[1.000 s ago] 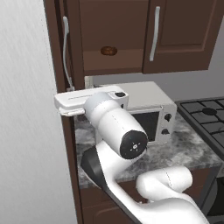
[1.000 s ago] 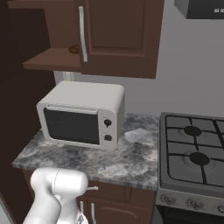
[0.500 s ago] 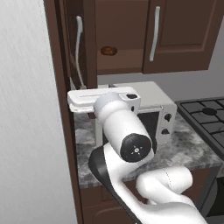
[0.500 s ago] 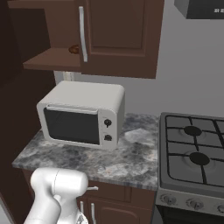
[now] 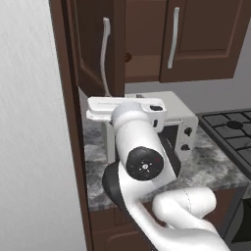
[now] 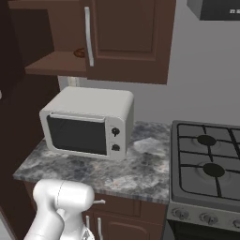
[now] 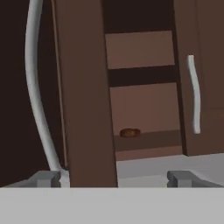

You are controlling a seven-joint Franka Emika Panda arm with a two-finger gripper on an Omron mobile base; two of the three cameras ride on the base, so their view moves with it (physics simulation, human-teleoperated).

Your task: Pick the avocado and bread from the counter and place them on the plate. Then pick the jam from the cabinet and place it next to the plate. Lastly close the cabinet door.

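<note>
The cabinet [image 7: 142, 52] stands open, its left cabinet door [image 7: 85, 87] seen edge-on in the hand view with its long silver handle [image 7: 37, 87] bowing to the left. My gripper [image 7: 113, 178] is open, one fingertip [image 7: 46, 178] on either side of the door's lower edge; I cannot tell whether either touches it. In the left base view the door [image 5: 90, 44] hangs half open just above my white hand. The marbled counter [image 6: 140, 173] lies below. The avocado, bread, plate and jam are out of view.
A dark brown round lump [image 7: 130, 132] sits on the cabinet shelf. The right door [image 6: 131, 37] is closed. A white microwave [image 6: 89, 124] stands on the counter, a gas stove [image 6: 206, 164] to its right, and a tall wall panel [image 5: 34, 147] on the left.
The open cabinet door has swung rightward toward the cabinet front, and my hand has travelled right along with it. The gripper has stayed open.
</note>
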